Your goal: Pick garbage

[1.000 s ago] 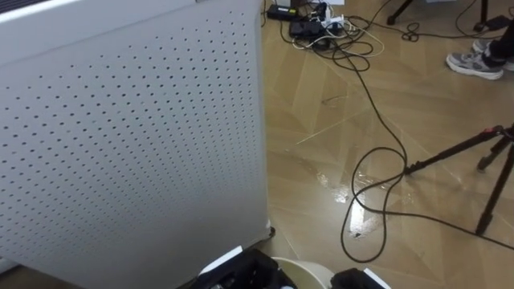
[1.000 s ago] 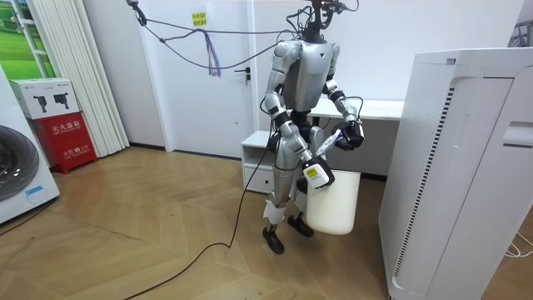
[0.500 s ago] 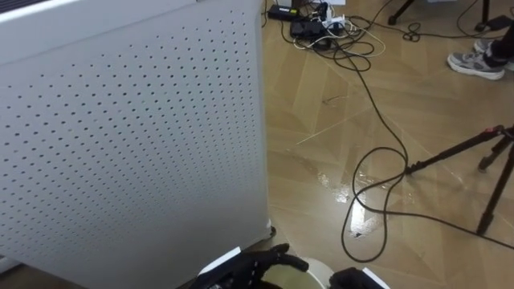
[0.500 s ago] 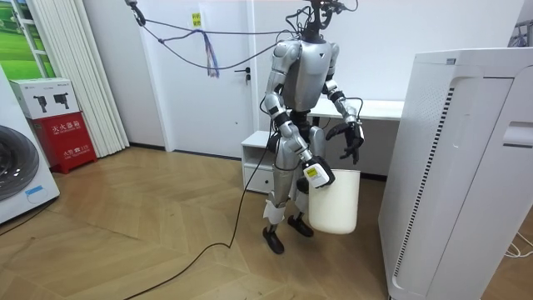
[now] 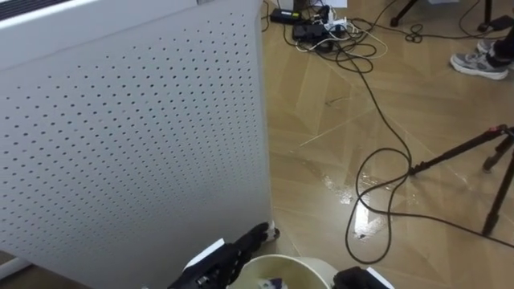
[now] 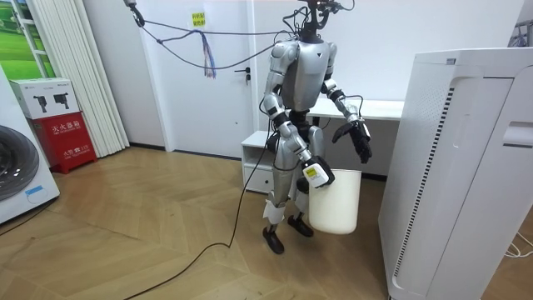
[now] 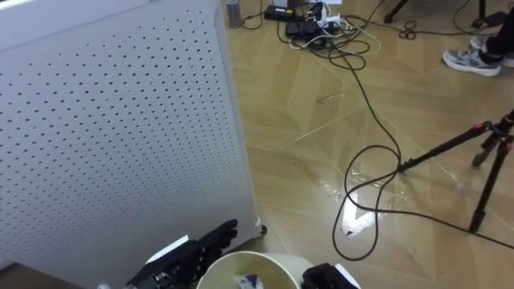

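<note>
A round white bin (image 5: 299, 261) sits at the near edge of the scene, just right of a tall white perforated cabinet (image 5: 128, 136). Inside the bin lies a small pale scrap of garbage (image 5: 270, 282) with a blue mark. The left hand (image 5: 229, 258) hovers at the bin's left rim, fingers straight and spread, holding nothing. The right hand (image 5: 353, 279) is at the bin's right rim; its fingers are nearly closed, gripping the bin.

Perforated white cabinet (image 5: 128, 136) stood at my left. Black cable (image 5: 378, 103) looped across the wood floor (image 5: 321, 120) beside a tripod (image 5: 458, 151). Shoe (image 5: 478, 63) beyond.
</note>
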